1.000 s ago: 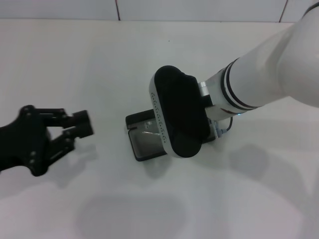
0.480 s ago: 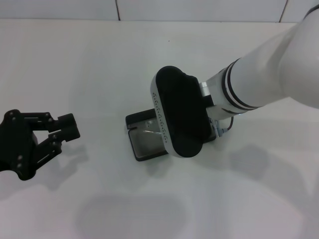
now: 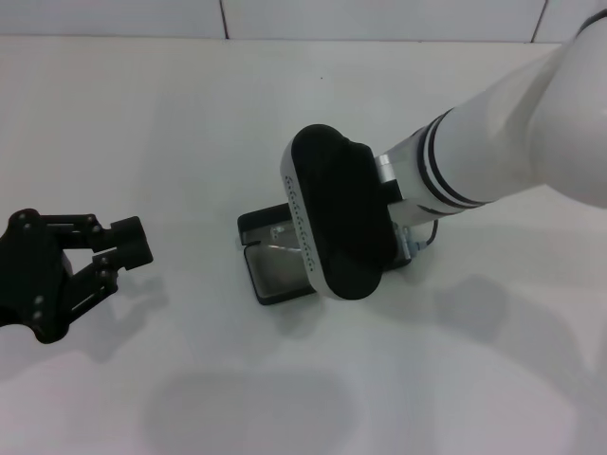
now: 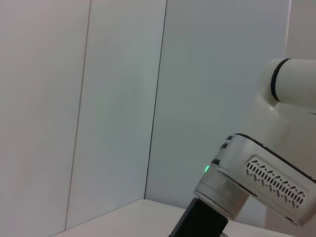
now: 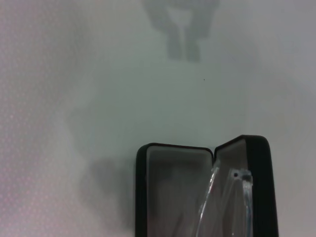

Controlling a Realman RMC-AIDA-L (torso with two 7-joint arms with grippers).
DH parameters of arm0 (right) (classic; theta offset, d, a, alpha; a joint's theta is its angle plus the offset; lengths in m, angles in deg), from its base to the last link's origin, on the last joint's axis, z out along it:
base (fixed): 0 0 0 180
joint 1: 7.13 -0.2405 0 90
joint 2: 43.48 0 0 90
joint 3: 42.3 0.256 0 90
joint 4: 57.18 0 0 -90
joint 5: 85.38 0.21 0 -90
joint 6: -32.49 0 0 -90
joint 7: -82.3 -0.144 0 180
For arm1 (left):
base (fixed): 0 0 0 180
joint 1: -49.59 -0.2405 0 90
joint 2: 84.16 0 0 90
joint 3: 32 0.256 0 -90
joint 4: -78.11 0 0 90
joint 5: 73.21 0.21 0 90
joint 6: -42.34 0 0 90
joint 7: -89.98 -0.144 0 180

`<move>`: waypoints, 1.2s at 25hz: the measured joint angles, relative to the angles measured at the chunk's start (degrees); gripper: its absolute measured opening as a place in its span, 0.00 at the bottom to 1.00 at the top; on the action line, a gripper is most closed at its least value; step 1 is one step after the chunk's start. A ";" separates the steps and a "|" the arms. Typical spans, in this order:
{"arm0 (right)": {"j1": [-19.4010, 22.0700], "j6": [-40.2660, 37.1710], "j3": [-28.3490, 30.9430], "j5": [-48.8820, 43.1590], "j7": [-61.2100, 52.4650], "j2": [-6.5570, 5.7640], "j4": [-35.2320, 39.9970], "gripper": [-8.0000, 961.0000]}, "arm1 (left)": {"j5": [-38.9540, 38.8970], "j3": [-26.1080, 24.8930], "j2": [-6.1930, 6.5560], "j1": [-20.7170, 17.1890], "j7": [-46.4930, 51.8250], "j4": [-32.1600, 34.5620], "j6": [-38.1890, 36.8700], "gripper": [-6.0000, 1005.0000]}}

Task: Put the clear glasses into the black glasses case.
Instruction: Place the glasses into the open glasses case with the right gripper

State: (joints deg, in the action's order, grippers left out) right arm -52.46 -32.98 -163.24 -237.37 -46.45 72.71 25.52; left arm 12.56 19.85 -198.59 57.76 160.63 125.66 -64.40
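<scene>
The flat matte black hinged glasses case (image 3: 270, 270) lies open near the middle of the white table (image 3: 142, 114), its grey lining facing up. In the right wrist view the fully transparent plastic glasses (image 5: 224, 197) are over the case's open hollow, close by the hinge fold, thin clear arms reaching down toward the lining; whether they rest fully inside cannot be told. The right arm reaches in from the far right and its wrist housing hangs directly above the case, hiding most of it from the head view, which fits an arm setting the glasses down from above. Its claw is not visible, so I cannot tell whether it grips or has let go. The left claw (image 3: 123, 248) hovers well to the left of the case, fingers nearly closed and empty, apparently keeping out of the way. The table is plain and bare around the case; pale panelled walls stand behind.
</scene>
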 joint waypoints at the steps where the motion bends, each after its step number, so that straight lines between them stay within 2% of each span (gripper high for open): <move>1: -0.04 0.05 -0.14 -0.12 0.00 0.00 0.00 0.09 | 0.01 0.00 0.00 0.00 0.00 -0.04 0.03 0.18; 21: 0.60 -0.35 -1.22 -1.35 0.22 0.00 1.51 0.14 | 0.01 0.00 -0.09 -0.31 0.01 -0.36 0.31 0.17; 30: 5.49 -0.95 -0.50 -0.78 2.24 0.00 8.34 0.14 | -0.21 -3.97 -0.81 -0.72 -0.22 -0.44 0.01 0.17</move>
State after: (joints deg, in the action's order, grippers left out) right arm -46.98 -33.93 -163.74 -238.15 -44.21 72.70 33.86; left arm 12.35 15.88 -199.40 57.05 160.42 125.22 -64.38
